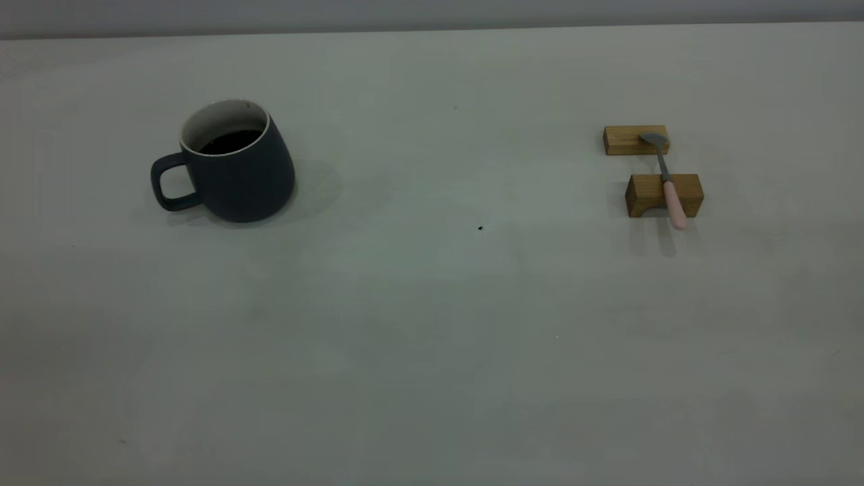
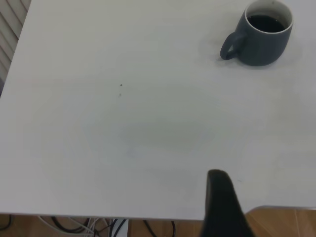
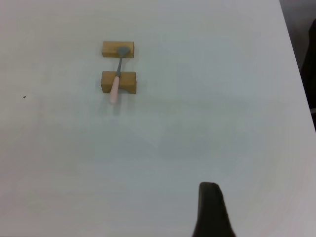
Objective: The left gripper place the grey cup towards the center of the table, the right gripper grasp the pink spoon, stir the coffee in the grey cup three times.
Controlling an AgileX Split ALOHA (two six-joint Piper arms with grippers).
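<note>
The grey cup (image 1: 233, 162) stands upright on the left part of the table (image 1: 432, 324), handle (image 1: 170, 183) turned outward, coffee (image 1: 233, 140) dark below its white rim. We judge it heavy, rigid and breakable, its matte wall offering fair friction; the liquid calls for a level, unhurried carry. We would take hold across the rim and wall opposite the handle, or at the handle loop.

The pink spoon (image 1: 668, 185) lies well apart on the right, bridging two wooden blocks (image 1: 663, 194), bowl on the far block, handle overhanging the near one. We judge it light, stiff and prone to slipping; the raised pink handle is the natural grasp point.

Of the left gripper (image 2: 222, 207) and the right gripper (image 3: 211, 210), each wrist view shows one dark finger only, far from its object; we cannot tell their spread.
</note>
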